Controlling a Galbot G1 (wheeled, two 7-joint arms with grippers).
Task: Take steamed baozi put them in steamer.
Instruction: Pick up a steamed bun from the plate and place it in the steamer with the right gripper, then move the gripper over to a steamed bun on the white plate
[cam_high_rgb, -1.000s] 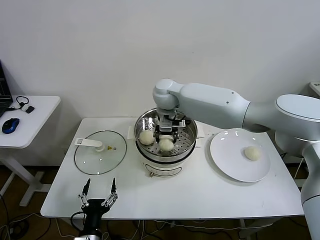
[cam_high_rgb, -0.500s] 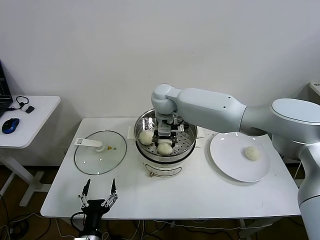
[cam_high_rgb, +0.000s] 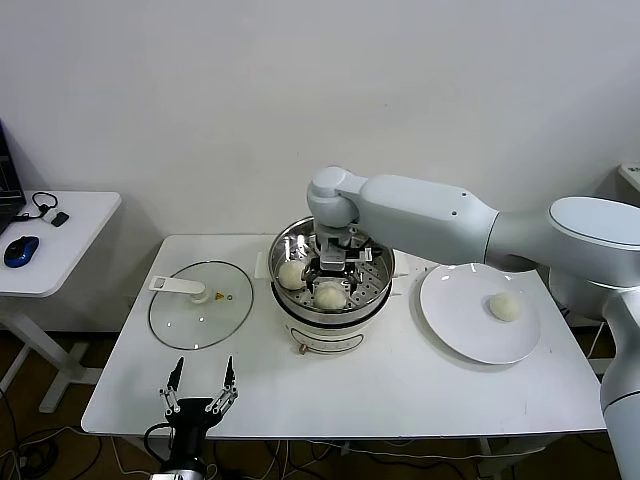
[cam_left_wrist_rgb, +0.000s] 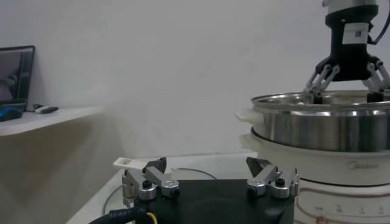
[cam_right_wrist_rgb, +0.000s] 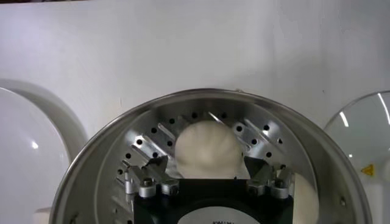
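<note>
My right gripper (cam_high_rgb: 331, 268) hangs inside the steamer (cam_high_rgb: 379, 290), its fingers (cam_right_wrist_rgb: 146, 181) spread wide to either side of a steamed baozi (cam_high_rgb: 329, 294) that sits on the perforated floor, gripping nothing. A second bun (cam_high_rgb: 292, 273) lies beside it in the basket; one more bun (cam_high_rgb: 503, 306) waits on the white plate (cam_high_rgb: 455, 320). My left gripper (cam_high_rgb: 200, 394) is parked open at the table's near edge, by the glass lid (cam_high_rgb: 200, 303).

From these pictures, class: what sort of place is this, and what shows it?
Probably a lab staged as a kitchen: a steamer and plate on a white table by a bare wall, and a side desk with a computer mouse.
</note>
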